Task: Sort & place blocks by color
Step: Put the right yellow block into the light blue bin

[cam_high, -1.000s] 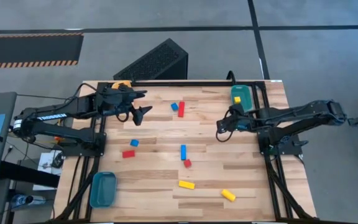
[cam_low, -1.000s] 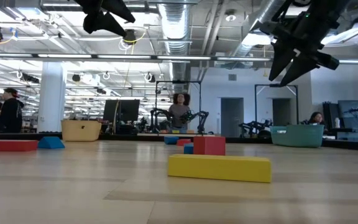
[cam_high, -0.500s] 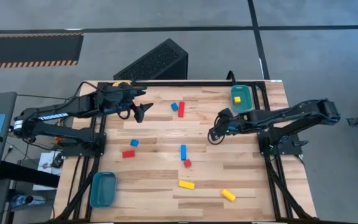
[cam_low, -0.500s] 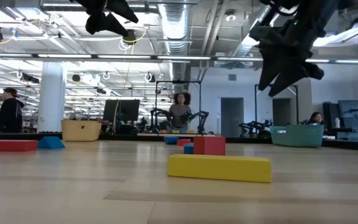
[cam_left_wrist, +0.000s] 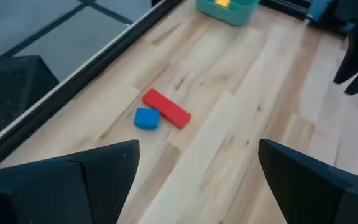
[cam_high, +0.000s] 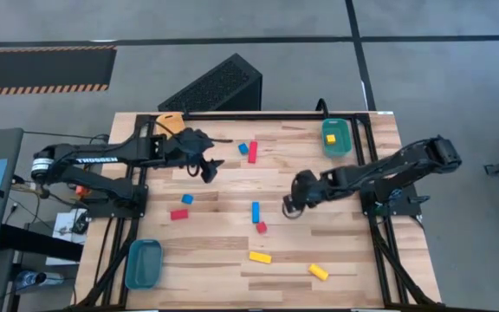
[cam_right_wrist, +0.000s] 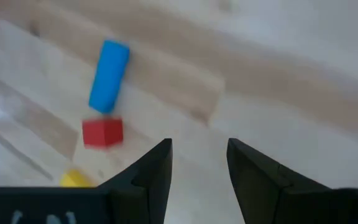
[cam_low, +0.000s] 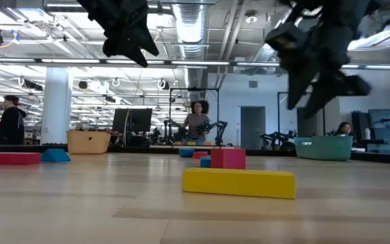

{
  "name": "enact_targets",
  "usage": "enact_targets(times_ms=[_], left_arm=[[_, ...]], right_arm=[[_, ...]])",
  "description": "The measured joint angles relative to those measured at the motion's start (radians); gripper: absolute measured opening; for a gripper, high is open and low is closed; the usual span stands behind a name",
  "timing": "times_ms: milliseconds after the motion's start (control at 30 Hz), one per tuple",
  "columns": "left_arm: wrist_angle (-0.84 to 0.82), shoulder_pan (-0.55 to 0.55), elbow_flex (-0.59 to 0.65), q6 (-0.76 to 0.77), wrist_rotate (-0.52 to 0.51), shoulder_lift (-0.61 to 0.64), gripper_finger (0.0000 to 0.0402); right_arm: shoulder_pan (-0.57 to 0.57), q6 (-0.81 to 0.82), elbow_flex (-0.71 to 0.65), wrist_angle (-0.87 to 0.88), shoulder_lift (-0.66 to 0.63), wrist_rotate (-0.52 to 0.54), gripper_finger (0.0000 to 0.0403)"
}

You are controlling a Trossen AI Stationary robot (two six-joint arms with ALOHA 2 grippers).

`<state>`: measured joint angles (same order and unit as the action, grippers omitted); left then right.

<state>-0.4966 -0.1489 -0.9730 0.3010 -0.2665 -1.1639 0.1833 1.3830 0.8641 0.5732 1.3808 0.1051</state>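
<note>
Small blocks lie flat on the wooden table (cam_high: 336,234). A blue cube (cam_high: 243,148) and a red bar (cam_high: 252,152) lie at the far middle, also seen as the cube (cam_left_wrist: 146,118) and the bar (cam_left_wrist: 166,108). A blue bar (cam_high: 255,211) and a red cube (cam_high: 261,227) lie at the centre. My left gripper (cam_high: 208,169) hangs open above the table, left of the far pair. My right gripper (cam_high: 288,211) hangs open just right of the blue bar (cam_right_wrist: 109,76), with nothing between its fingers (cam_right_wrist: 157,165).
A green bin (cam_high: 335,136) holding a yellow block stands at the far right. A teal bin (cam_high: 143,263) is at the near left and an orange bin (cam_high: 170,121) at the far left. Two yellow bars (cam_high: 260,256), (cam_high: 318,271), a blue cube (cam_high: 187,198) and a red bar (cam_high: 178,214) lie apart.
My left gripper has gone toward the table's right edge and down, nearer the far blue cube and red bar. My right gripper has swung left and toward the near edge, sunk, and tipped more steeply down, ending beside the blue bar. No block has moved.
</note>
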Motion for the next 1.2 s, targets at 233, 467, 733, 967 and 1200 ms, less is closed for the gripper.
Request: enact_targets(times_ms=[233, 467, 733, 967, 1200], left_arm=[[0.014, 0.055, 0.0, -0.072, 0.0, 0.009, 0.0316], [0.02, 0.144, 0.0, 0.016, 0.005, 0.008, 0.0316], [-0.034, 0.198, 0.0, 0.19, -0.085, 0.003, 0.0316], [0.051, 0.199, 0.0, 0.315, -0.089, 0.003, 0.0316], [0.123, 0.211, 0.0, 0.423, -0.091, 0.003, 0.0316]], right_arm=[[0.245, 0.306, 0.013, 0.093, 0.018, -0.012, 0.0177], [0.443, 0.25, 0.012, -0.073, 0.102, -0.104, 0.0201], [0.581, 0.236, 0.012, -0.123, 0.207, -0.11, 0.0262], [0.656, 0.234, 0.051, -0.19, 0.275, -0.081, 0.0266], [0.695, 0.282, 0.091, -0.101, 0.381, -0.077, 0.0266]])
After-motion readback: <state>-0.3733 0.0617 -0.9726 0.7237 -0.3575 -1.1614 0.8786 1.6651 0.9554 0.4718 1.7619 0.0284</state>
